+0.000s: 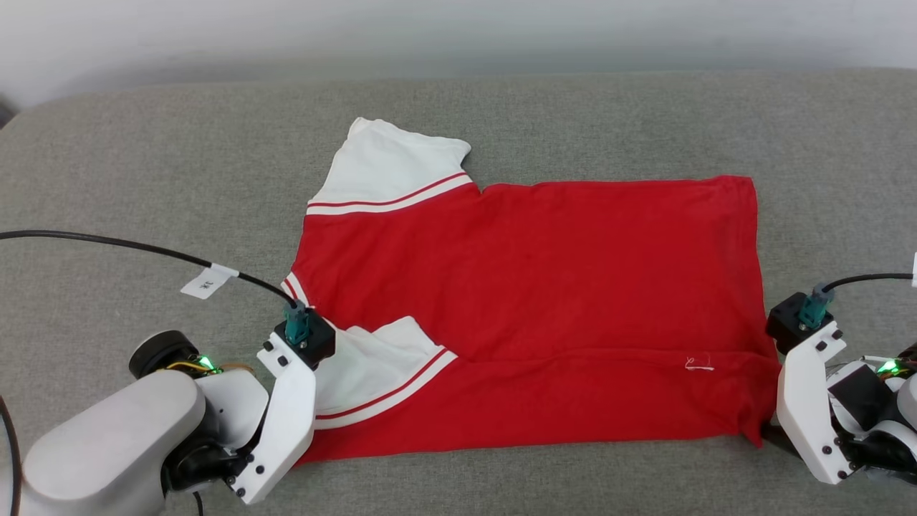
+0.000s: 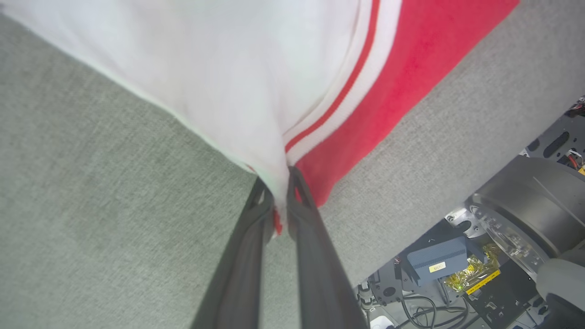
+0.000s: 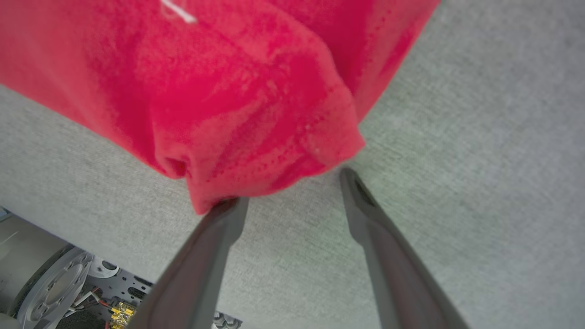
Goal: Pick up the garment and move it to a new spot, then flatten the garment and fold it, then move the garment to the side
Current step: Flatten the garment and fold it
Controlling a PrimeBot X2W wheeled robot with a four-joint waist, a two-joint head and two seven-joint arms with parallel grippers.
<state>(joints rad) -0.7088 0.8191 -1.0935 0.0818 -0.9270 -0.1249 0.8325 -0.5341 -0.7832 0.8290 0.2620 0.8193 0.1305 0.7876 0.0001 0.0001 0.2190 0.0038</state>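
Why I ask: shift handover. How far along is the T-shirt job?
Done: the garment lies flattened on the grey surface, with the near sleeve turned in. In hand: the left gripper is shut on its near sleeve-side corner; the right gripper is open at the near hem corner. Left: closing it, folding, moving the garment aside.

head camera looks down over the garment [image 1: 544, 287]; wrist cameras sit close at its corners.
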